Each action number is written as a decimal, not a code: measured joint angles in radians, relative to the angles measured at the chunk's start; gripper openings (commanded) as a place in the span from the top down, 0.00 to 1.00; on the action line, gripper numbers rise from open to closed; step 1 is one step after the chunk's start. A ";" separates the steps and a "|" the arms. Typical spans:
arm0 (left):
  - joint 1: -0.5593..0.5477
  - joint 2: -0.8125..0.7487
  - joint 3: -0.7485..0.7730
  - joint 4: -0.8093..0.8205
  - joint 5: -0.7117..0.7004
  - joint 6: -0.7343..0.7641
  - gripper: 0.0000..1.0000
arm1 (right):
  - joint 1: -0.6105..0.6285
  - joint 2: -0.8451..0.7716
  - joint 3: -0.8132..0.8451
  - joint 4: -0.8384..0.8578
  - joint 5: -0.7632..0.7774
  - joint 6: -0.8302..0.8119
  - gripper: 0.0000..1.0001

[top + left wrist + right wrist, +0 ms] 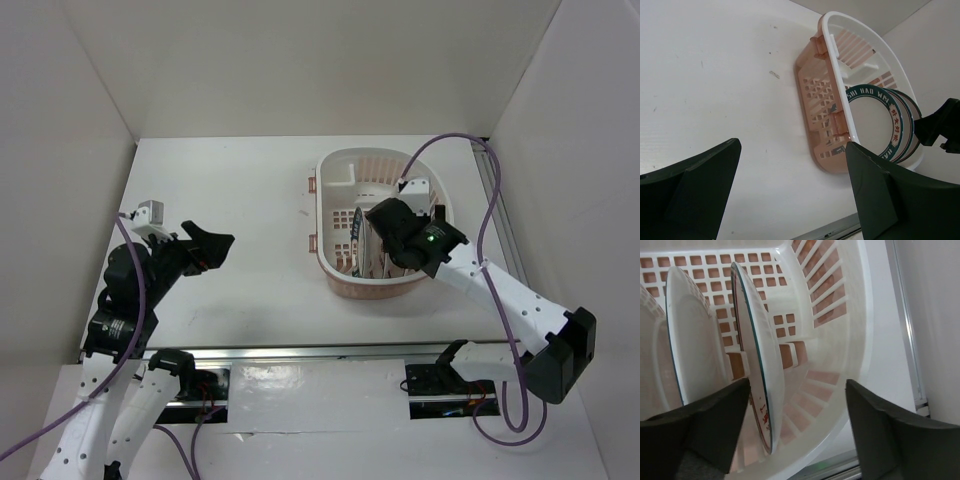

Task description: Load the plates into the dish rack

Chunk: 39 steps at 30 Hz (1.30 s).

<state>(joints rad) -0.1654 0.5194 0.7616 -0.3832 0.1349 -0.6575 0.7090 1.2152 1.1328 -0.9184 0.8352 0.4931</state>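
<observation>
The pale pink dish rack (335,170) stands at the right middle of the table. Three white plates (360,240) stand upright on edge inside it. In the left wrist view the front plate (880,125) shows a green band with red characters, with the others close behind it. In the right wrist view the nearest plate (760,360) has a teal edge, a second plate (695,350) stands behind it, and a third (650,370) is at the left edge. My right gripper (797,385) is open over the rack's near end (385,235), holding nothing. My left gripper (210,248) is open and empty, left of the rack.
White walls enclose the table on three sides. A metal rail (300,352) runs along the near edge. A purple cable (490,210) loops beside the rack's right side. The rack (822,100) lies ahead and to the right of my left gripper (792,144).
</observation>
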 measured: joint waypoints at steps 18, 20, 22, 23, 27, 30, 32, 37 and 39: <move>0.000 0.069 0.069 -0.055 -0.031 0.025 0.00 | 0.171 -0.047 0.251 -0.206 0.043 0.126 0.00; 0.000 0.109 0.117 -0.106 -0.065 0.037 0.00 | 0.184 -0.103 0.263 -0.205 0.012 0.110 0.00; 0.000 0.139 0.162 -0.158 -0.108 0.059 0.00 | 0.185 -0.172 0.273 -0.217 -0.021 0.097 0.00; 0.000 0.148 0.180 -0.184 -0.127 0.066 0.00 | 0.185 -0.204 0.281 -0.225 -0.032 0.093 0.00; 0.000 0.143 0.251 -0.285 -0.183 0.102 0.00 | 0.185 -0.313 0.296 -0.270 -0.074 0.086 0.00; 0.000 0.128 0.289 -0.332 -0.201 0.113 0.00 | 0.185 -0.389 0.296 -0.317 -0.095 0.086 0.00; 0.000 0.107 0.301 -0.358 -0.208 0.124 0.00 | 0.185 -0.425 0.296 -0.336 -0.110 0.085 0.00; 0.000 0.086 0.312 -0.413 -0.212 0.135 0.00 | 0.152 -0.477 0.298 -0.360 -0.154 0.072 0.00; 0.000 0.083 0.312 -0.429 -0.212 0.138 0.00 | 0.128 -0.480 0.298 -0.361 -0.171 0.060 0.00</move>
<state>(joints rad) -0.1654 0.6025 1.0740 -0.8120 -0.0776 -0.5190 0.8371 0.7349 1.4311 -1.2793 0.6643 0.5529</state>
